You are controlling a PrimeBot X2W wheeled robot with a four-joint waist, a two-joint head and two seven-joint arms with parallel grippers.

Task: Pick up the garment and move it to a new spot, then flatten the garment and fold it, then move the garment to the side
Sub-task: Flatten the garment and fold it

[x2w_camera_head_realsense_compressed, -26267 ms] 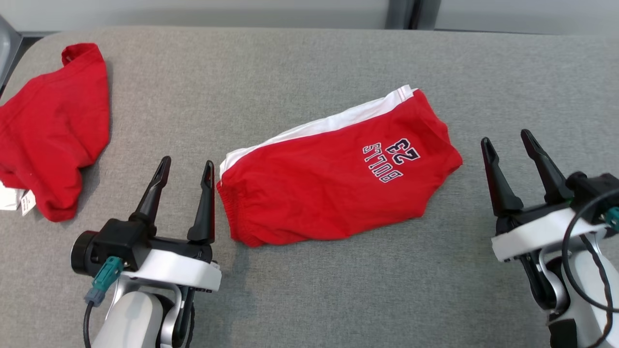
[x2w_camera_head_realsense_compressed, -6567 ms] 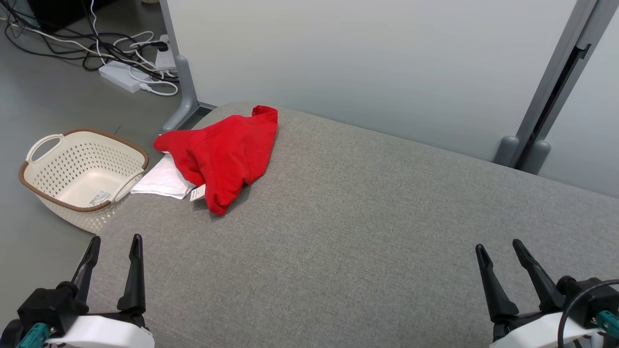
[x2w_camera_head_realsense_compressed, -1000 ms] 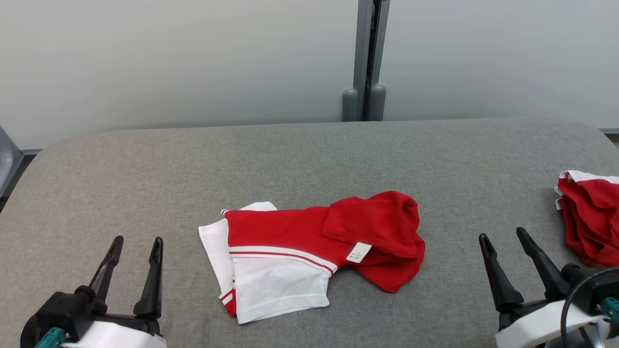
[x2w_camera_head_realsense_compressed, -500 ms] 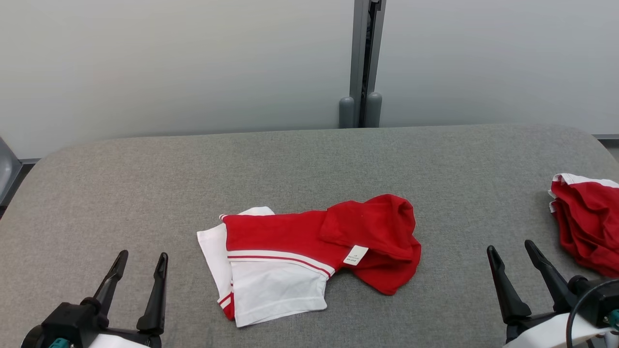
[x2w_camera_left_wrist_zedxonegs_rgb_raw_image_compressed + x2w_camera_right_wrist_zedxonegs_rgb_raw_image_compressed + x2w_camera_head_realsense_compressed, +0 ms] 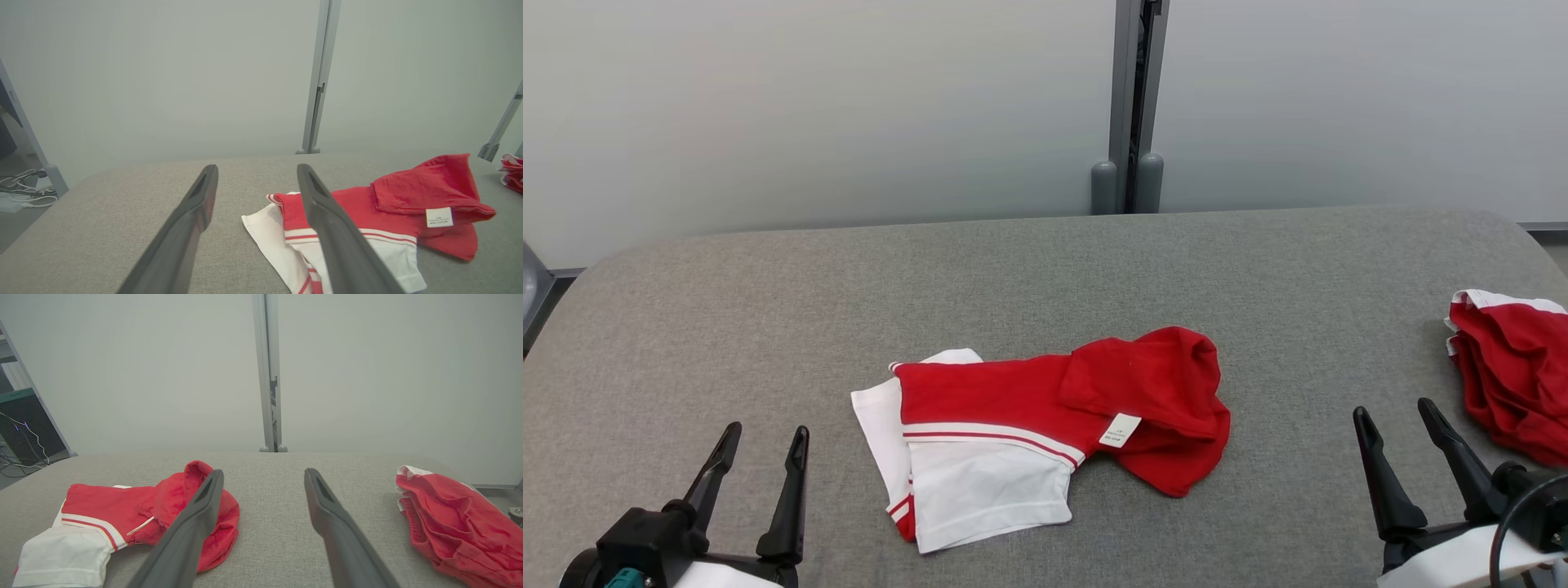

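The garment (image 5: 1045, 400), a red T-shirt with white sleeves and thin red stripes, lies crumpled in the middle of the grey cushioned surface (image 5: 1045, 269). Its hem is folded over, showing a small white care label (image 5: 1120, 429). The garment (image 5: 367, 212) also lies right of my left fingers, and in the right wrist view the garment (image 5: 118, 514) lies left of my right fingers. My left gripper (image 5: 764, 429) hovers open at the lower left, short of the shirt. Open and holding nothing, my right gripper (image 5: 1396, 408) is at the lower right.
A second red garment with a white edge (image 5: 1507, 367) lies bunched at the right end of the surface, close to my right gripper. A pale partition wall with a grey post (image 5: 1127, 106) runs behind. Cables (image 5: 24, 196) lie on the floor to the left.
The head view has shifted slightly, so the shirt and side garment sit a little further left. Both grippers show at about the same place in the picture. The shirt lies as before.
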